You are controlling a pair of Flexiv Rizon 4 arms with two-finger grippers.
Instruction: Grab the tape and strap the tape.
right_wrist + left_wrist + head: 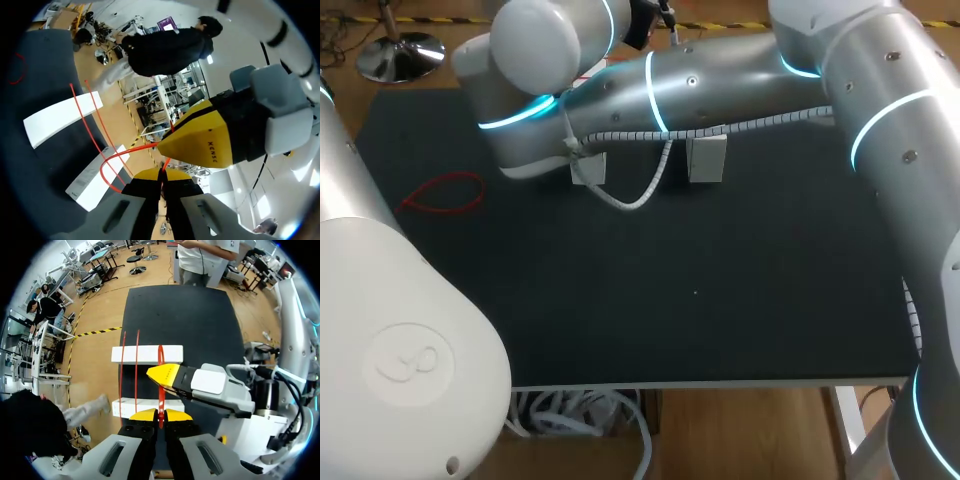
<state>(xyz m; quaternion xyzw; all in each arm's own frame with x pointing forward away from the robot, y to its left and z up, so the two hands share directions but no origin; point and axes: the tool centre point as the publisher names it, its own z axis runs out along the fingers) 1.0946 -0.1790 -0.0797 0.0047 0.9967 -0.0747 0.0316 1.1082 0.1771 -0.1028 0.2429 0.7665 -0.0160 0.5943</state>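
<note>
Two white blocks [146, 354] [145, 406] lie side by side at the table's far edge, with two red tape strands [122, 367] stretched across both. My left gripper [160, 416] is shut on a third red tape strand [160, 390] that runs over the near block to the far one. My right gripper [161, 175] is shut on the same red tape [112, 157], which bends in a loop beside the blocks [62, 117]. The two grippers are close but do not touch. In the head view both arms cover the grippers, and the blocks [587, 168] [707, 158] show beneath them.
A spare red tape loop [445, 193] lies on the dark mat [700, 290] at the left. The right arm's grey cable [640, 195] hangs down between the blocks. The mat's front half lies bare.
</note>
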